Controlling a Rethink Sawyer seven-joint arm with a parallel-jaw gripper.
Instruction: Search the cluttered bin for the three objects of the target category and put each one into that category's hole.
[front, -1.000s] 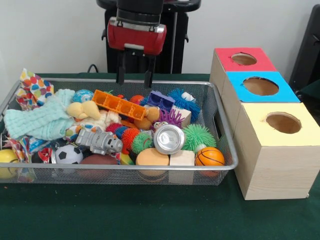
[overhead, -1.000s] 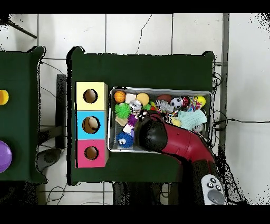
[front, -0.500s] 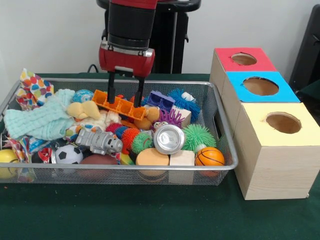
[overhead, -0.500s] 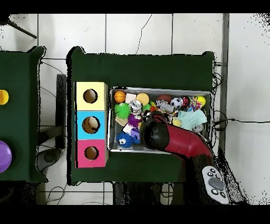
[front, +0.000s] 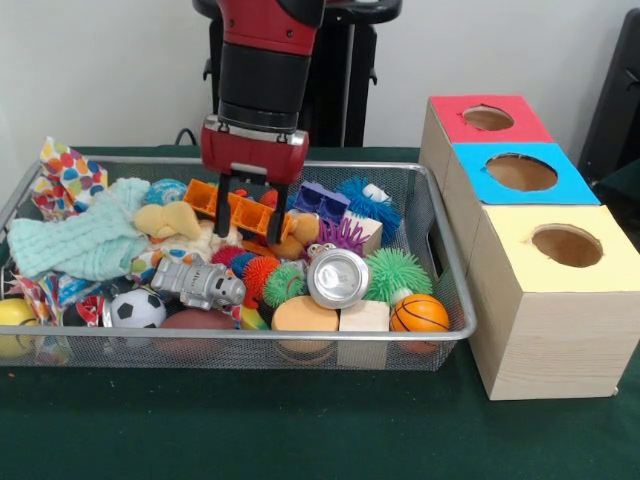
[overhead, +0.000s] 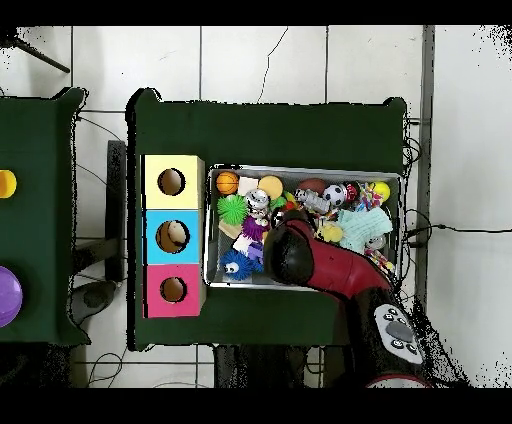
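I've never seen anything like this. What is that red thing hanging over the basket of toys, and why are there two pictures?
The red thing is a robot arm; its gripper, two dark fingers, is lowered in front of an orange plastic block in the wire bin. The fingers stand open in front of it, so nothing is lifted yet. One picture faces the robot from across the table; the other looks straight down, where the arm hides the gripper. The bin holds toys: a small basketball, a soccer ball, a toy robot. Beside it stand red, blue and yellow boxes with holes for sorting.

Green table (front: 300, 440) with bin (front: 452, 262), boxes (front: 550, 330)
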